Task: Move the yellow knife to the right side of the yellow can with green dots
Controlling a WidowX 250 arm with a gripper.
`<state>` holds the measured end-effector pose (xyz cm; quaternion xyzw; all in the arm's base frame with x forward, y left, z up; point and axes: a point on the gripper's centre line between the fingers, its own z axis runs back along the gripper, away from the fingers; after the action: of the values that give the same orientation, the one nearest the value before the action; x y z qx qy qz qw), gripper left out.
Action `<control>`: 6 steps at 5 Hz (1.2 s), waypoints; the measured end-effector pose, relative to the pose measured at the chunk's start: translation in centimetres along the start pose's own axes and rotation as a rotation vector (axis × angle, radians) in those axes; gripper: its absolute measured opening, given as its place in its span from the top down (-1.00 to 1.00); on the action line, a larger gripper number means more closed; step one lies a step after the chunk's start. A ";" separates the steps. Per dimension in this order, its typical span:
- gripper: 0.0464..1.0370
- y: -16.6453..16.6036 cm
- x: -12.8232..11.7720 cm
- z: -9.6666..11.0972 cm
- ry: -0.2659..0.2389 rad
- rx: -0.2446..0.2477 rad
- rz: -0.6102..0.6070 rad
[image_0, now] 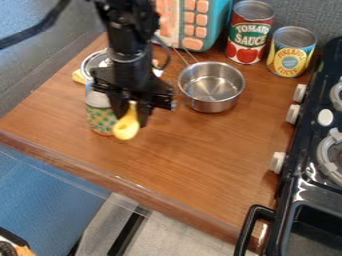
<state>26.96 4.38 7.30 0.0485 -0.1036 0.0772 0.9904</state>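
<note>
The black gripper hangs over the left part of the wooden counter, shut on the yellow knife. The knife's rounded yellow end points down and toward the camera; its upper part is hidden between the fingers. Just left of the gripper, partly behind it, stands the yellow can with green dots. The knife's low end overlaps the can's right edge in the view; whether they touch I cannot tell.
Right of the gripper sits a metal pot. A tomato sauce can, a pineapple can and a teal-and-orange object stand at the back. The black stove borders the counter's right side. Bare wood lies in front.
</note>
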 end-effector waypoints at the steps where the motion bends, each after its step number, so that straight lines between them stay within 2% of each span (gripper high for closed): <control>1: 0.33 2.1 -0.1 -0.1 0.007 0.016 0.004; 3: 0.33 6.6 1.1 -0.6 0.018 0.043 0.075; 4: 0.33 8.0 0.9 -0.8 0.041 0.035 0.109; 6: 0.33 5.3 -0.5 -1.0 0.053 0.004 0.015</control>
<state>25.81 9.60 6.61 0.0478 -0.0774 0.0860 0.9921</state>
